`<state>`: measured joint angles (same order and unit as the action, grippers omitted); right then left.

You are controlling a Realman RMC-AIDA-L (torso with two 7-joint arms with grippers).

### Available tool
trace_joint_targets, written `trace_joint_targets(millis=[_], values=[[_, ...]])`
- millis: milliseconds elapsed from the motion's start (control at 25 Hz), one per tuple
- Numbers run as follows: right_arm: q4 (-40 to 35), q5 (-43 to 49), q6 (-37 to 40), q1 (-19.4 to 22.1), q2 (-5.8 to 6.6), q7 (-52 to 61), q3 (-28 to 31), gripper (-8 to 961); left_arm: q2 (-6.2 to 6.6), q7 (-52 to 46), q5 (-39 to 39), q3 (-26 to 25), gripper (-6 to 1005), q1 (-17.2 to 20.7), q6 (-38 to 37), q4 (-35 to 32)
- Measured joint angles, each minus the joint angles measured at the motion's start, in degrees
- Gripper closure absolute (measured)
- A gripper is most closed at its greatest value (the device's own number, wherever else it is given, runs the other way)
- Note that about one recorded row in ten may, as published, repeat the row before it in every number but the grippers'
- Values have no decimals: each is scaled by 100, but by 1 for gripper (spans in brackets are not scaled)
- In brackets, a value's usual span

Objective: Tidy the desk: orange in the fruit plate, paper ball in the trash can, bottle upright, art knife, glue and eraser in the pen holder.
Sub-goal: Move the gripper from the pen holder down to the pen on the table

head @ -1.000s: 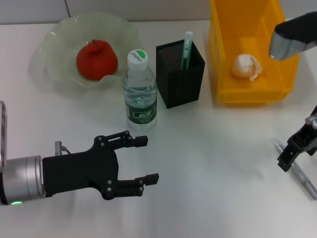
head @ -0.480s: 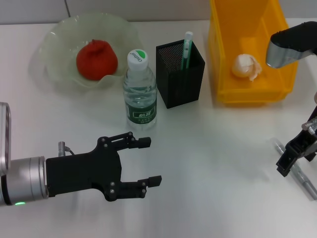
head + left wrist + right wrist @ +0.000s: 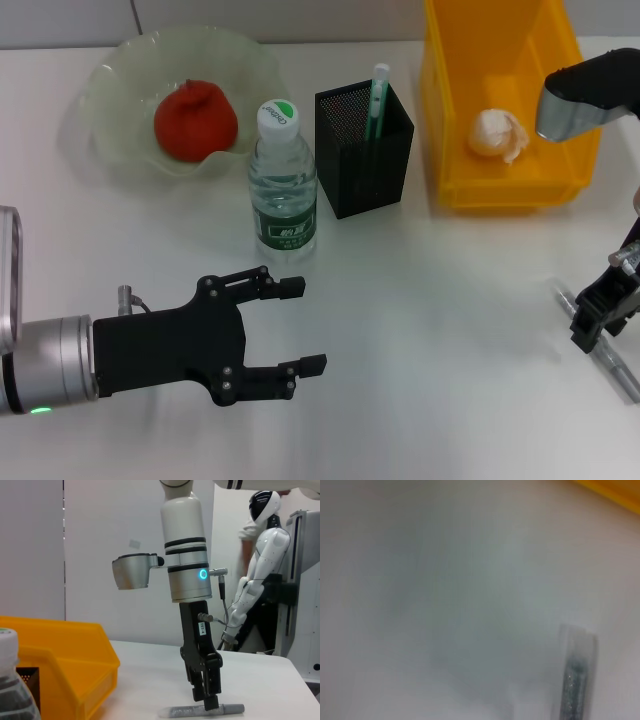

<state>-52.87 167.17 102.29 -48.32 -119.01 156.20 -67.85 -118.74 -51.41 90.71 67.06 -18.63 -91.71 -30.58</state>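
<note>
Grey slim art knife (image 3: 603, 347) lies flat on the white counter (image 3: 440, 330), my right fingers (image 3: 592, 322) straddling it unclosed; step in hand: gripping it for the black mesh pen holder (image 3: 365, 150); left fingers (image 3: 300, 325) idle, spread.

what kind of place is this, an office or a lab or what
Most likely a robotics lab set up as a mock office desk. The white desk carries staged props, such as a pen holder and a yellow trash can, and the left wrist view shows a white humanoid robot standing on a rig behind.
</note>
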Motion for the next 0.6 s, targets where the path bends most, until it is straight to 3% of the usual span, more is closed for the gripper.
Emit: trace_joint_targets(millis=[280, 600], values=[[59, -1, -27, 11, 0, -17, -178, 597, 0, 0, 0, 0, 194, -9, 4, 0], [60, -1, -118, 39, 0, 3, -230, 591, 0, 0, 0, 0, 194, -9, 6, 5]])
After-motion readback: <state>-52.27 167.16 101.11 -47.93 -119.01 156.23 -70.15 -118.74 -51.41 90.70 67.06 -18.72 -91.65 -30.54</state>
